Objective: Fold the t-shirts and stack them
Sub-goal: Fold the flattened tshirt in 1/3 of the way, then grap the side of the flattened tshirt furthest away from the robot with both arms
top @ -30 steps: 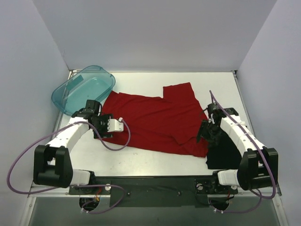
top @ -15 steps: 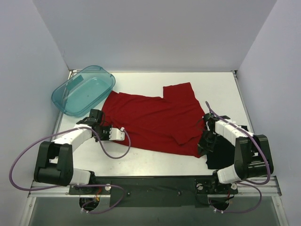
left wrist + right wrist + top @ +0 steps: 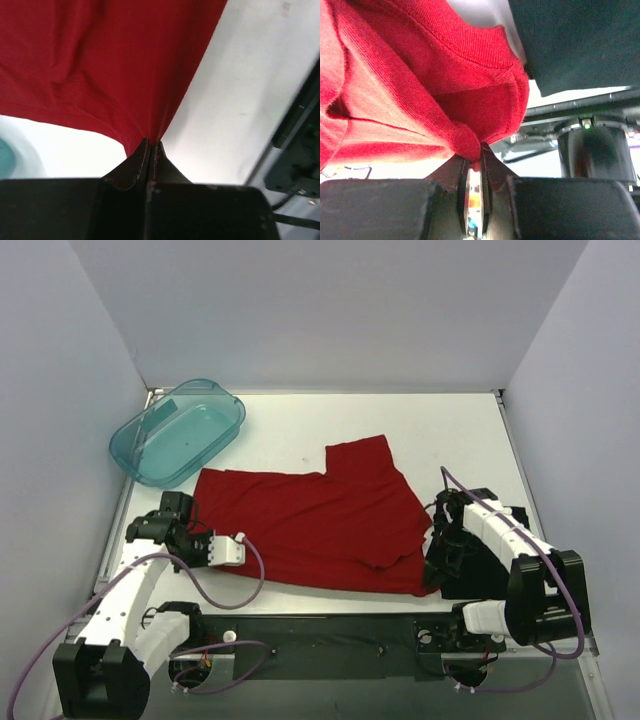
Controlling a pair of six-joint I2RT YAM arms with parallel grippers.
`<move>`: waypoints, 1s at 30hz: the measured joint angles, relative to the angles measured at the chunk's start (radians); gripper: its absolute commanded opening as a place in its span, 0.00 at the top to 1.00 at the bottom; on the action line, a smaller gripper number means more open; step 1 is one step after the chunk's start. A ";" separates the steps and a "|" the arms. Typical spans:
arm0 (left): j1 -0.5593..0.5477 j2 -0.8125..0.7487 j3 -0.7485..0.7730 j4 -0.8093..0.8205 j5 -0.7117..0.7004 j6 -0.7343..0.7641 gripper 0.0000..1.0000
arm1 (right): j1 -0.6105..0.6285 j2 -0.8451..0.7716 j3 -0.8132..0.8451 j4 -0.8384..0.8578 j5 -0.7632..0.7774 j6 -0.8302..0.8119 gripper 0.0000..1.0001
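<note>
The red t-shirt [image 3: 310, 525] lies spread across the middle of the table, one sleeve pointing to the far side. My left gripper [image 3: 197, 540] is shut on the shirt's near-left corner; in the left wrist view the red cloth [image 3: 115, 65] runs into the closed fingertips [image 3: 151, 143]. At the near-right corner my right gripper [image 3: 436, 562] is shut on a bunched fold of red cloth [image 3: 435, 95], pinched between its tips [image 3: 477, 154]. The black t-shirt [image 3: 488, 570] lies at the near right, partly under the right arm, and also shows in the right wrist view [image 3: 570, 45].
A translucent teal tub [image 3: 178, 430] stands at the far left, tilted against the wall corner. The table's dark front rail [image 3: 320, 630] runs just below both grippers. White walls close in the left, right and far sides.
Both grippers have closed on the red shirt's near corners. The shirt has slid toward the near edge and a little left, and the left arm has drawn back toward its base.
</note>
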 measured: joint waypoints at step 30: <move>0.060 0.363 0.368 0.259 0.054 -0.498 0.41 | 0.048 0.554 1.182 -0.034 0.074 -0.237 0.52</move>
